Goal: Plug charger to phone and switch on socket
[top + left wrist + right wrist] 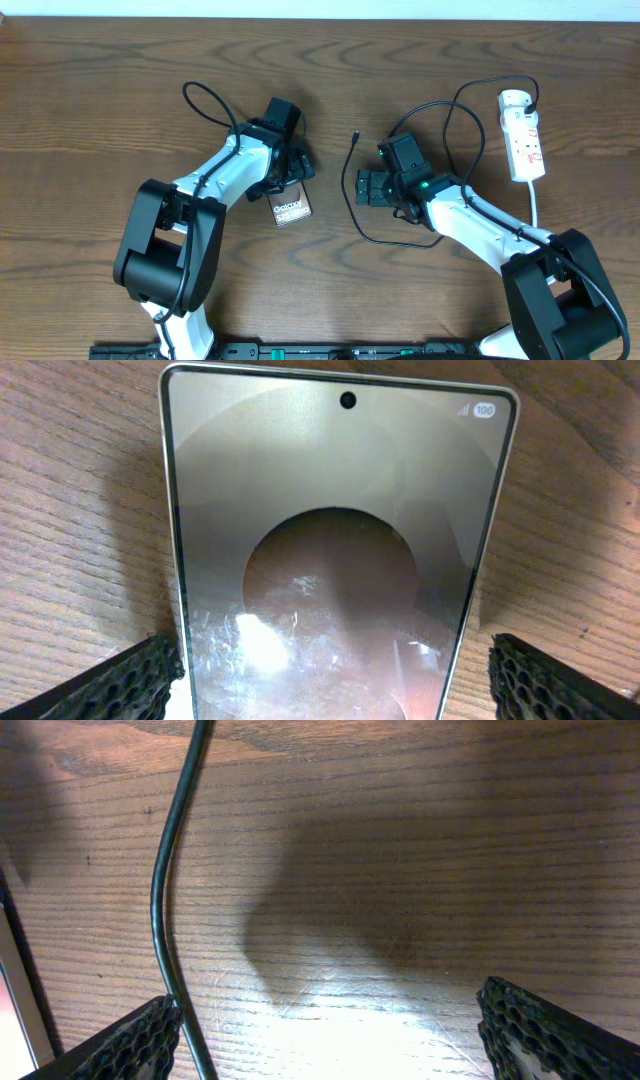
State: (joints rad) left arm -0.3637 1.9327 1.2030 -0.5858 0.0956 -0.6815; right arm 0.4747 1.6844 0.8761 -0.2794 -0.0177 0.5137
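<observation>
My left gripper [335, 678] is released, one jaw on each side of the phone [340, 510], which lies flat at frame centre. My right gripper [330, 1032] also gapes, empty. The charger [165, 890] runs down the frame's left. The socket [524, 140] lies at the overhead's upper right.

Jaws apart (left tool [335, 680], right tool [330, 1040])
</observation>
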